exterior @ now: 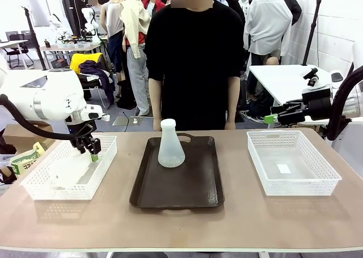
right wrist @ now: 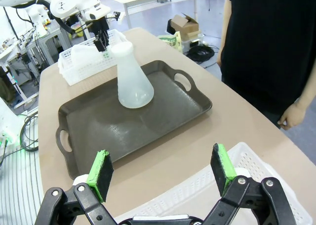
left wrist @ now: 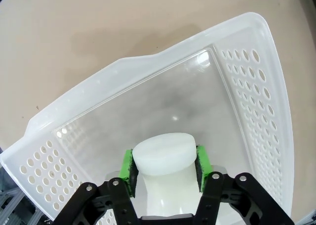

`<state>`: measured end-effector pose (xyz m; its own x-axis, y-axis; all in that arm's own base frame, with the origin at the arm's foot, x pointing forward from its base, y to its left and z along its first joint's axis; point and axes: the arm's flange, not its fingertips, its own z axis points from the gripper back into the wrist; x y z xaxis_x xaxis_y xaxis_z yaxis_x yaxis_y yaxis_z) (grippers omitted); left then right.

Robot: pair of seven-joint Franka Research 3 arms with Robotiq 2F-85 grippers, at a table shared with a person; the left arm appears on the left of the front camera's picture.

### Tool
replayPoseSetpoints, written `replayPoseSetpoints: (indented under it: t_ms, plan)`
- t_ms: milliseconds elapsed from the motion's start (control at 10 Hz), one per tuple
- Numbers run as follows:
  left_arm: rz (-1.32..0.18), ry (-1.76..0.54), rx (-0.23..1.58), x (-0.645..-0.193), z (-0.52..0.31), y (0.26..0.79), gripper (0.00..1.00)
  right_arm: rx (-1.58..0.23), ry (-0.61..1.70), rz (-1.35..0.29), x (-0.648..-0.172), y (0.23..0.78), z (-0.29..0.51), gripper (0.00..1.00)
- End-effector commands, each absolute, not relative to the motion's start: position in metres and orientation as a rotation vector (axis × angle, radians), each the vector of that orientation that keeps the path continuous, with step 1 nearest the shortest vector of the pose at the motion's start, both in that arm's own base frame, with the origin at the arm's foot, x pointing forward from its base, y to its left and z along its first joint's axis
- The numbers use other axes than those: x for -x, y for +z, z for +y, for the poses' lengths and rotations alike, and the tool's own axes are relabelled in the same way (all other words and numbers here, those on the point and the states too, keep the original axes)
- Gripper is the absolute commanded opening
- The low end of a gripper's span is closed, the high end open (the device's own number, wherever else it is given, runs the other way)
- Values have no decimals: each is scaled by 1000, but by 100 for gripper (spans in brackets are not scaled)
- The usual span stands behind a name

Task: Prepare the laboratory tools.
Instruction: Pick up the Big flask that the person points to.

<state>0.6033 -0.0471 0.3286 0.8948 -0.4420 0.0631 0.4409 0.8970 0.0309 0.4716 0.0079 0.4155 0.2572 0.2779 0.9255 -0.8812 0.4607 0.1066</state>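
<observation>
One frosted white conical flask (exterior: 170, 144) stands upright on the dark brown tray (exterior: 181, 178), toward its far side; the right wrist view has the same flask (right wrist: 132, 76). A second flask (left wrist: 163, 158) lies inside the left white basket (exterior: 71, 170). My left gripper (left wrist: 164, 160) is shut on its neck, with a green pad on each side. From the front, that gripper (exterior: 91, 147) reaches down into the basket. My right gripper (right wrist: 163, 168) is open and empty, hovering by the right basket (right wrist: 197, 185).
A person in black (exterior: 193, 59) stands at the far edge of the table, with both hands (right wrist: 294, 113) hanging near the middle of that edge. The right basket (exterior: 292, 161) holds only a small white label. Bare tabletop (exterior: 181, 224) runs along the near edge.
</observation>
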Motion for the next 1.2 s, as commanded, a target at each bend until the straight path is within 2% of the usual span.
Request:
replayPoseSetpoints:
  t_ms: [0,500,600,1100]
  plan:
    - [-67,-461,-32,-606,-46,334,0,-728,886,-990,-470,416,7,100]
    - [-19,-483,9,-606,-43,330,0,-728,886,-990,-470,416,7,100]
    - [-64,-458,-15,-603,-47,329,0,-728,886,-990,-470,416,7,100]
    - [-64,-458,-15,-603,-47,329,0,-728,886,-990,-470,416,7,100]
